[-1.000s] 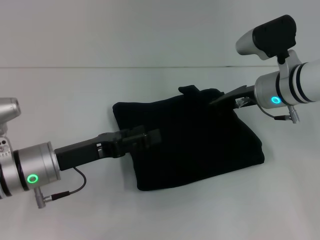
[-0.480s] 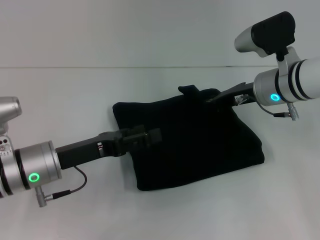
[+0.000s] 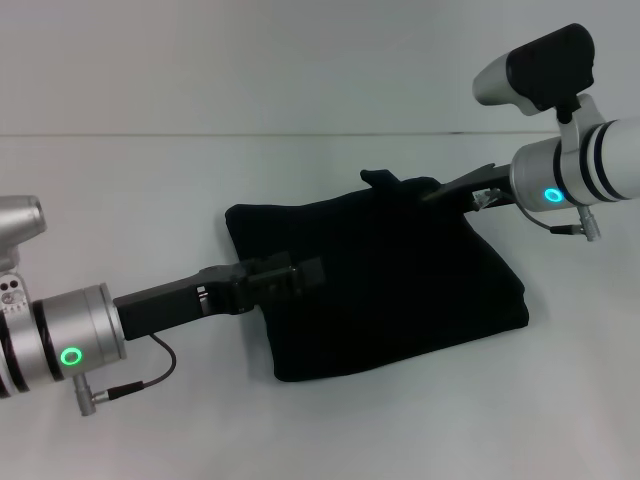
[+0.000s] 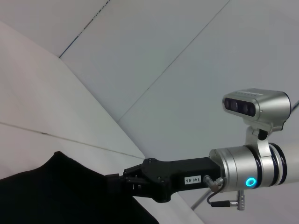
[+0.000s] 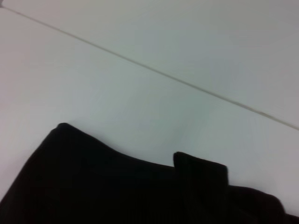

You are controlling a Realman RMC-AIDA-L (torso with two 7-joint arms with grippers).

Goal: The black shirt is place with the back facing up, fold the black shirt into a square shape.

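Note:
The black shirt lies folded into a rough four-sided bundle on the white table, plain black side up. A small flap of fabric sticks out at its far edge. My left gripper reaches over the shirt's left edge, low above the cloth. My right gripper sits at the far right corner of the shirt, right at the fabric. The left wrist view shows the shirt with the right gripper at its edge. In the right wrist view only the shirt and its flap appear.
The white table spreads out on every side of the shirt, and its far edge meets a pale wall. Both arms stretch in from the sides, the left arm low and near, the right arm higher.
Hardly anything differs. The right arm has shifted slightly up and to the right; the left arm and the shirt stay where they were.

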